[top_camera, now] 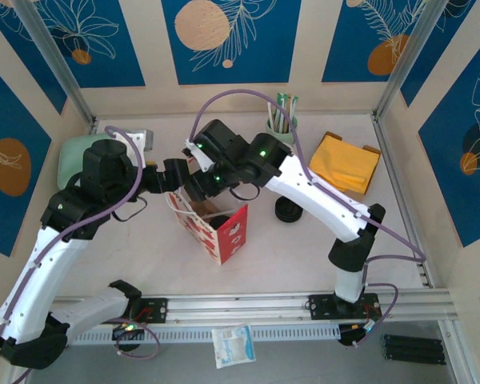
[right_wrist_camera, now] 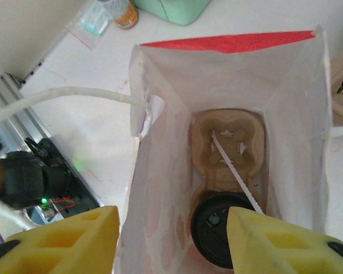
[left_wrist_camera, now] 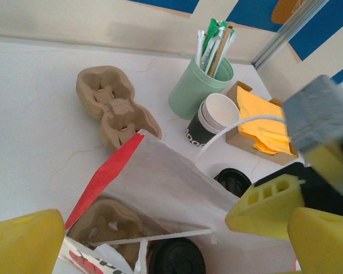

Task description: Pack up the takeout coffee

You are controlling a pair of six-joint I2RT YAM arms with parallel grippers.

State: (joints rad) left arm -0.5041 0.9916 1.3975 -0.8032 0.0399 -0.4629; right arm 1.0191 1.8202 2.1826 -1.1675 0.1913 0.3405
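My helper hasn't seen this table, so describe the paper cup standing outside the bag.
At the back of the table, find the pale green cup of sticks. Between it and the box of yellow napkins stands the paper cup: white, lidless, with a dark band round its lower half.

The takeout coffee point(left_wrist_camera: 208, 123) is a small white paper cup with a dark band round its lower half, printed with pale markings. It stands upright on its base with its round mouth open, the inside wall white. It sits just beside the pale green cup point(left_wrist_camera: 199, 85), at that cup's lower right in the left wrist view; whether they touch cannot be told.
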